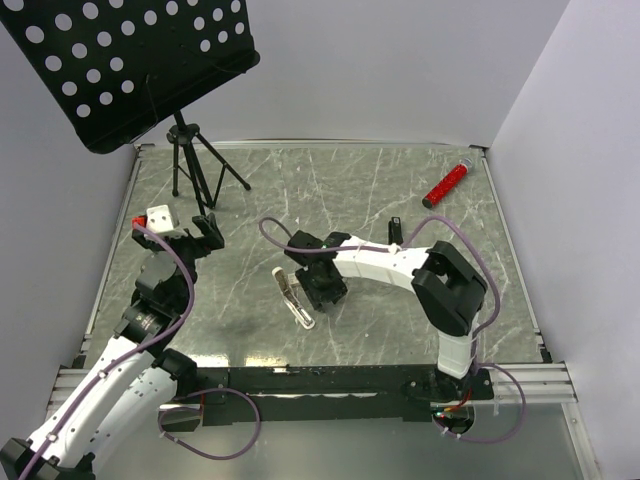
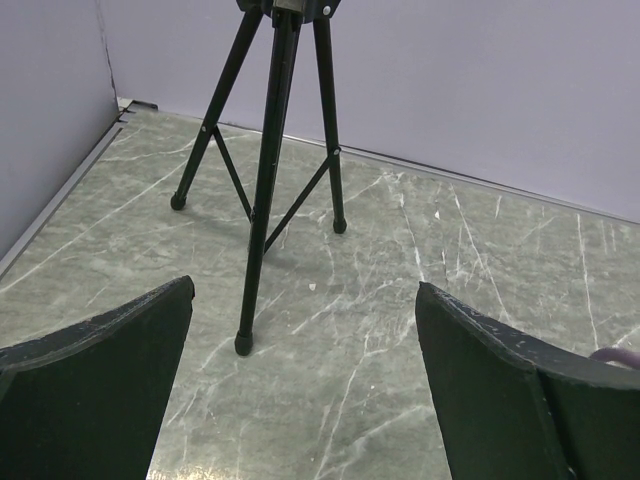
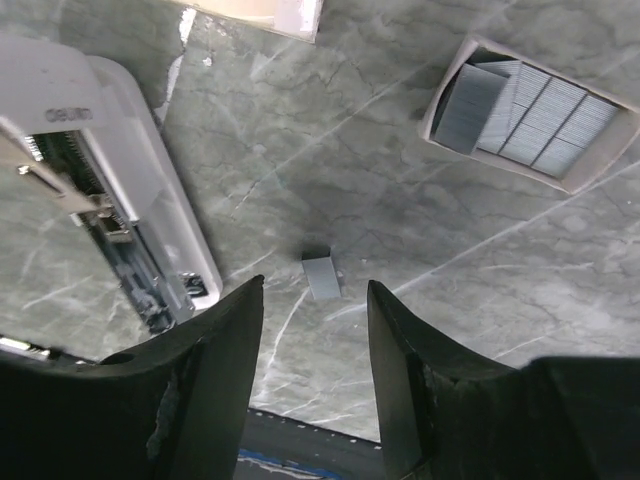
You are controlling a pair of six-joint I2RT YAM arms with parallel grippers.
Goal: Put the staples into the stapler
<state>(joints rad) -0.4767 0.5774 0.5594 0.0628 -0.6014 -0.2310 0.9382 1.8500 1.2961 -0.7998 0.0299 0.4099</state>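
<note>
black perforated music stand on tripod far left; red cylinder far right.

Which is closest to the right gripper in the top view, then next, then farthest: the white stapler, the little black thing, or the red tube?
From the right gripper:
1. White stapler, just beside it on its left.
2. Little black thing, farther back and to the right, by the arm.
3. Red tube, near the far right corner.

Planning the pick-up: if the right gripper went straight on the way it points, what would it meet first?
Most likely the small grey staple strip lying on the table, just ahead between the fingers of the open right gripper. Depth is unclear, so bare table beside it is possible.
</note>
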